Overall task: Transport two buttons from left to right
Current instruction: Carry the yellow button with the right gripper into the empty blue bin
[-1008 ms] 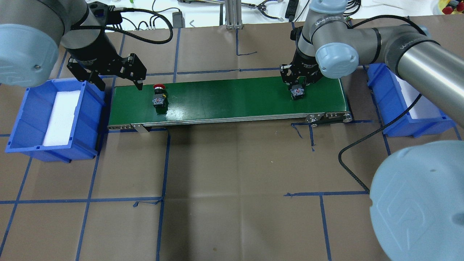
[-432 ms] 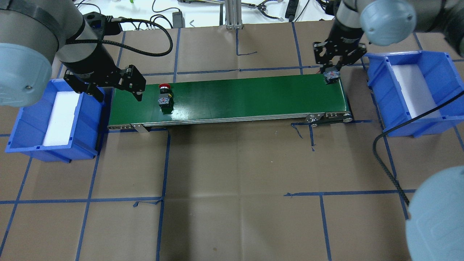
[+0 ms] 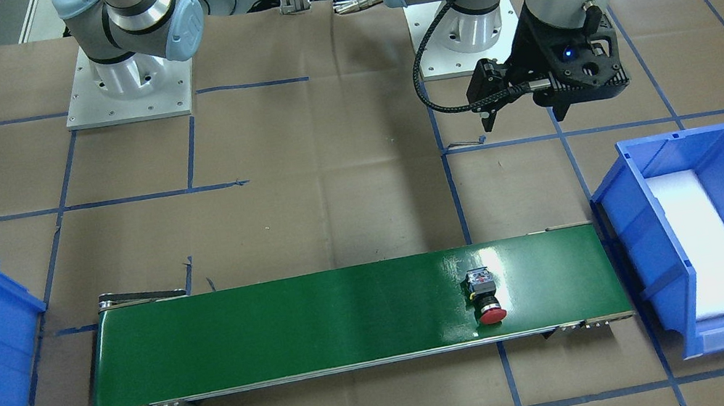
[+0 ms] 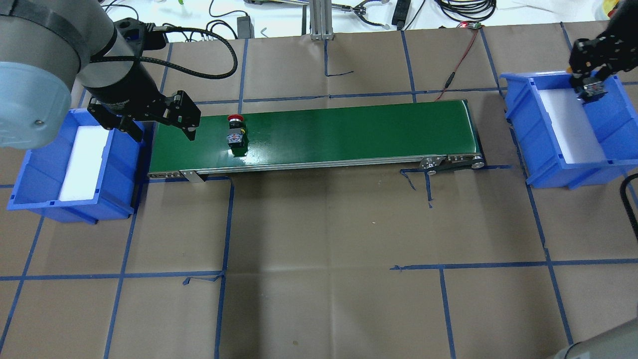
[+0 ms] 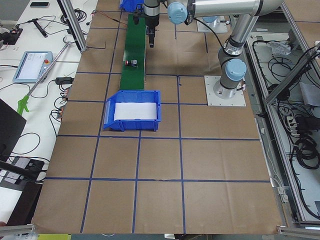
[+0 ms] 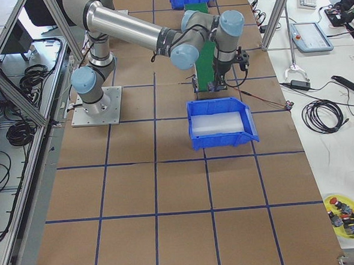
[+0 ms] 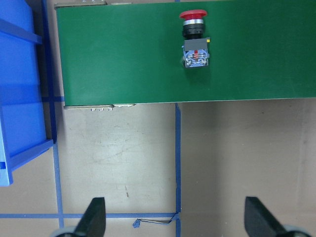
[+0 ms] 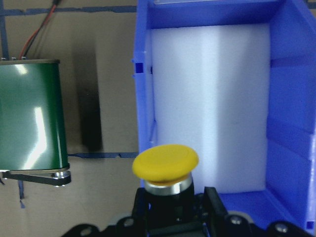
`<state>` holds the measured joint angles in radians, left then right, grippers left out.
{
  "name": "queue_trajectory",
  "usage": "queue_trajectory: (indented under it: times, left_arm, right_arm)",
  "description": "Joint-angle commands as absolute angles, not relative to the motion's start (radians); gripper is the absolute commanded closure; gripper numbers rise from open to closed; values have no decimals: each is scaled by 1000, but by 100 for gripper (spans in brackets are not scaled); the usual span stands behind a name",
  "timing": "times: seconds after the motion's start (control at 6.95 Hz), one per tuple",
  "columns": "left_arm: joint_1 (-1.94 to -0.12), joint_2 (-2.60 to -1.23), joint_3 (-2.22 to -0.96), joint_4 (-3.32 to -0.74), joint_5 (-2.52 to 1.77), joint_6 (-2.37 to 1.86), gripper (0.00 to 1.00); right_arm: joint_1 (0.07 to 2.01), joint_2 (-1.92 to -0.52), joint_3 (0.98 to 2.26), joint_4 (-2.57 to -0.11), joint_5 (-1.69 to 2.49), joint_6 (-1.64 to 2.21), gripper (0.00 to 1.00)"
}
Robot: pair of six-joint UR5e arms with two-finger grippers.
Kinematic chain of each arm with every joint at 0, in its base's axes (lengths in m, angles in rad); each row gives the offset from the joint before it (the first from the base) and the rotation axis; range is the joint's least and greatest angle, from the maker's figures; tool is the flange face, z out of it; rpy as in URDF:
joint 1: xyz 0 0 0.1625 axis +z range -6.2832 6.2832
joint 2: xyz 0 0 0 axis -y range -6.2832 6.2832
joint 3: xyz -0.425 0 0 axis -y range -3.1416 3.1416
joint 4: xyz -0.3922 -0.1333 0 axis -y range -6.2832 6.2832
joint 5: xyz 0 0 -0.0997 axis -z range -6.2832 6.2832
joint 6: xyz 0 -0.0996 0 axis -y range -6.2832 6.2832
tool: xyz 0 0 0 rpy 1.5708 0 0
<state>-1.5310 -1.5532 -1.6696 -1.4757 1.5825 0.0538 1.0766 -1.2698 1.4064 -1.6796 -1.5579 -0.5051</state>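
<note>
The yellow button (image 8: 165, 162) is gripped by the clenched right tool (image 4: 592, 86) over the blue bin (image 4: 548, 149) past the right end of the green belt (image 4: 349, 129), not yet released. The red button (image 4: 235, 133) lies uncollected near the belt's left end, where the left tool (image 4: 163, 128) is held spread and empty. No writing can be read.

bare foam (image 8: 212, 98) in the blue bin (image 4: 528, 134) near right gripper (image 4: 593, 89), walls (image 8: 292, 98) around

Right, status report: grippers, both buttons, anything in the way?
Left gripper open. Right gripper shut on yellow button, at right bin. Red button on belt, left end. Nothing blocking.
</note>
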Motion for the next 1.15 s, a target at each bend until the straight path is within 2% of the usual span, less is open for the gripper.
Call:
queue_trajectory:
  times: [0.0,0.43,1.01]
  left_arm:
    - [-1531,-1557,-1664,-1476,1582,54,0]
    - [-1531,-1557,-1664,-1476,1582,54,0]
    - [-1528,-1574,-1649,-1476,1582,54,0]
  right_arm:
    - [984,-1250,1490,-1715,-1549,-601,96]
    - [973,-1235,1662,-1997,-1539,-603,96]
    - [974,-1129,1687,-2079,-1539,-591,96]
